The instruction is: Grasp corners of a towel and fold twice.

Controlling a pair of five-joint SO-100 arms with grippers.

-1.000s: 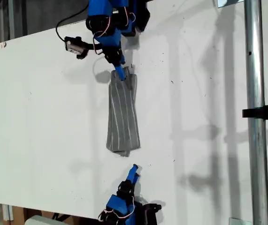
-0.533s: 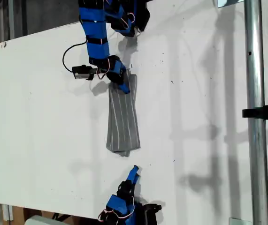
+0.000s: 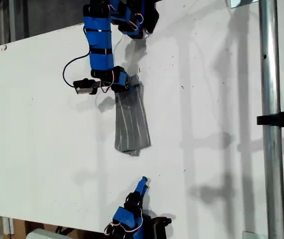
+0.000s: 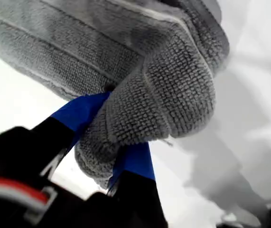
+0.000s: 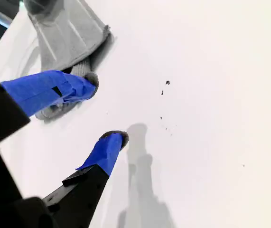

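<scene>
the towel (image 3: 131, 119) lies as a long narrow folded strip on the white table (image 3: 42, 109), grey looped terry with thin white stripes and hemmed edges. my first gripper (image 4: 114, 142) is clamped on the towel's end nearest the upper arm base, a thick bunched wad of cloth between its blue-taped fingers (image 4: 80, 111). risk: the wad looks multi-layered, so one layer may slip free and spoil the fold; dragging may skew the strip. my second gripper (image 5: 104, 111) stands with fingers wide apart, holding nothing, just beyond the towel's opposite end, apart from it. table surface is smooth, with small dark specks.
</scene>
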